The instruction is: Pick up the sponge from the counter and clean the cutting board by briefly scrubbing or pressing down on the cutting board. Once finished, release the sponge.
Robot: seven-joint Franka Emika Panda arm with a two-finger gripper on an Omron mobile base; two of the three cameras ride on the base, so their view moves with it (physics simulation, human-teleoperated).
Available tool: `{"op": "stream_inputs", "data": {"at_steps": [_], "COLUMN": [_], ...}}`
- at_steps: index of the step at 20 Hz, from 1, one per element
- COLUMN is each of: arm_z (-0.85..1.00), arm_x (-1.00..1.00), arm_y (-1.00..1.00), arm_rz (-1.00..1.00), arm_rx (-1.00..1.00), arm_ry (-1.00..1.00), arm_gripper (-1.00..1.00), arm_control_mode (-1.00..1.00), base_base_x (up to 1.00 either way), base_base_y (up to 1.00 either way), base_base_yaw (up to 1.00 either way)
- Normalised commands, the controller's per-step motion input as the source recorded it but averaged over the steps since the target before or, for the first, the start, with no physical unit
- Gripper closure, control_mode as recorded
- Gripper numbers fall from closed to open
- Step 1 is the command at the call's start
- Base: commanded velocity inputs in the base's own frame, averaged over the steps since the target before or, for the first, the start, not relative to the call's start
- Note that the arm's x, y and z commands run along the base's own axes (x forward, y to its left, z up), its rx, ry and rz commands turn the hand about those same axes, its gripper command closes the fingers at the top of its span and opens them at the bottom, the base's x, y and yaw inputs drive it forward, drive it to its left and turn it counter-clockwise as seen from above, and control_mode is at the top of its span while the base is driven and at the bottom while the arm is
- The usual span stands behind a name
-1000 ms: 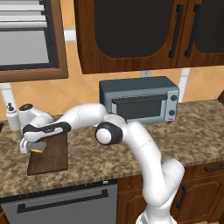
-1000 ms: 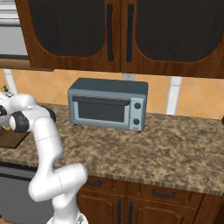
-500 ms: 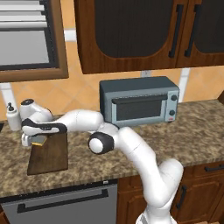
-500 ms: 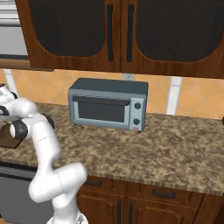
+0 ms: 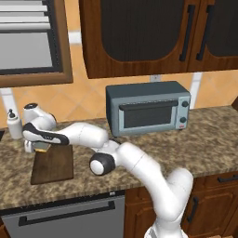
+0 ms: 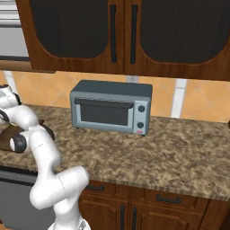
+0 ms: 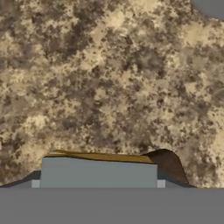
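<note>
While arm reaches far left, end effector (image 5: pixel 38 145) pinches sponge (image 5: pixel 42 147) at far edge of cutting board (image 5: pixel 52 164) on counter (image 5: pixel 139 158); toaster oven (image 5: pixel 148 108) well apart.

The counter (image 5: pixel 200 139) under the hand is speckled brown-and-tan stone, granite-like and matt. Just below the hand, the cutting board (image 5: pixel 52 165) is dark brown wood with a dull finish. The sponge (image 7: pixel 98 171) at the fingertips has a flat grey-blue top over a yellow-tan layer. Beyond the arm, the toaster oven (image 5: pixel 148 108) looks like smooth blue-grey metal.
</note>
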Motion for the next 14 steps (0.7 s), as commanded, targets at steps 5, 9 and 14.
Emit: {"op": "stream_inputs", "data": {"at_steps": [5,9,14], "arm_z": [0.00,0.00,0.00], "arm_x": [0.38,0.18,0.02], "arm_y": [-0.21,-0.27,-0.25], "arm_rz": [0.04,0.07,0.12], "arm_rx": [0.00,0.00,0.00], "arm_ry": [0.00,0.00,0.00], "arm_gripper": [1.00,1.00,1.00], "arm_control_mode": [-1.00,-1.00,-1.00], "base_base_x": [0.00,0.00,0.00], "base_base_y": [0.00,0.00,0.00], "base_base_yaw": [0.00,0.00,0.00]}}
